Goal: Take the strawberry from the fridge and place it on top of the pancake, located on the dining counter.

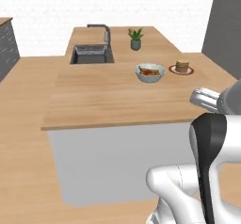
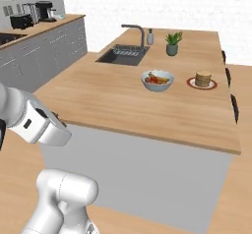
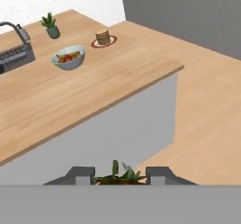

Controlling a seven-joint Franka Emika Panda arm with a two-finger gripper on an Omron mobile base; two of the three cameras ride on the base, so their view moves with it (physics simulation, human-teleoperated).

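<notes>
Tan-brown pancake (image 2: 203,77) on red-rimmed white plate (image 2: 202,85); light wooden dining counter (image 2: 123,100), grey base.

On the surface (image 1: 108,96), the pancake (image 1: 182,66) on its plate (image 1: 174,70) sits at 3 o'clock of the fruit bowl (image 1: 150,72). The potted plant (image 1: 135,38) stands at 12 o'clock of the bowl, and the sink (image 1: 92,54) with its faucet (image 1: 104,30) lies at 9 o'clock of the plant.

The strawberry (image 3: 120,175) sits pinched between the gripper's (image 3: 120,177) two dark fingertips, green leaves up. The pancake (image 1: 182,66), a short tan stack on a red-rimmed plate (image 1: 175,71), stands upright near the right edge of the wooden dining counter (image 1: 108,96).
</notes>
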